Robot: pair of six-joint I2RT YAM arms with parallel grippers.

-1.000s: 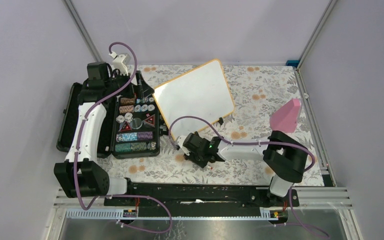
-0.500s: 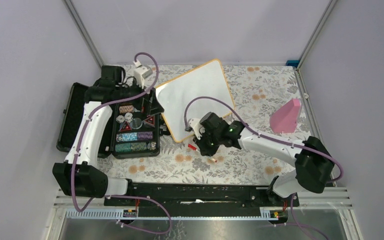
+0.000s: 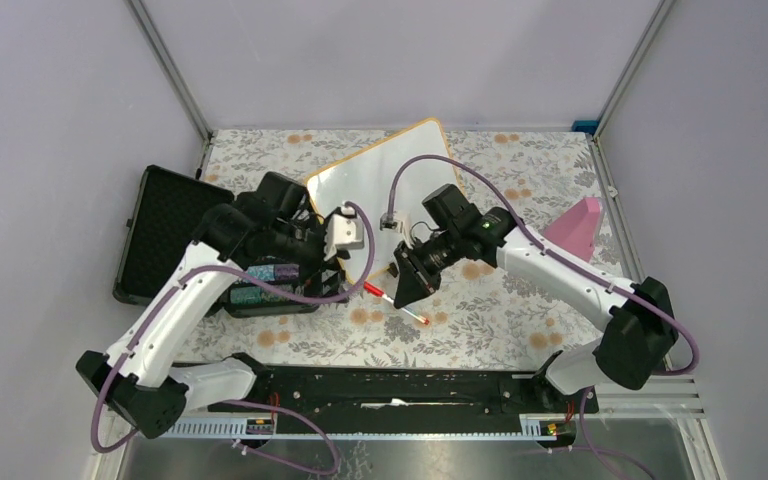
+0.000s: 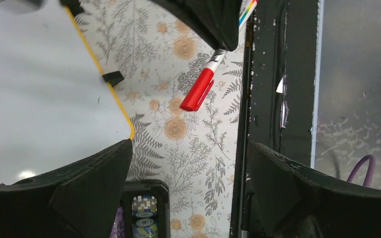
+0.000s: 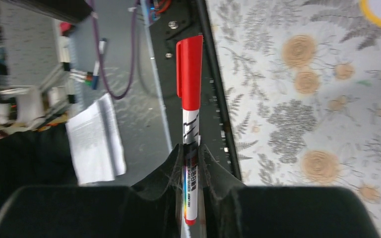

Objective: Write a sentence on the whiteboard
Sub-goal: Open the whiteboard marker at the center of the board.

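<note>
**Marker gripped, cap on: the uncapping step is coming before any writing**

The right gripper (image 5: 191, 153) is clamping the barrel of a marker (image 5: 190, 99), its jaws shut tight on the white printed section. The red cap (image 4: 201, 91) is pointing out past the fingertips toward the left arm. The left gripper (image 4: 187, 148) is hanging with its jaws spread wide and nothing between them. It is facing that cap from just beside it.

The whiteboard (image 3: 400, 165) is lying flat on the flowered table (image 3: 520, 310), just beyond both grippers, turned at an angle. Its near corner is sitting close to the open black chip case (image 3: 170, 230). What shows of its surface is blank.

The step in hand looks like a handover for uncapping, with one arm presenting the pen and the other readying to take it. The next move is calling for the left jaws to slide around the cap, close on it, and take over the pen as the right grip is opening. From overhead it is hard to tell whether the left jaws are level with the cap, so the alignment probably needs checking first.
</note>
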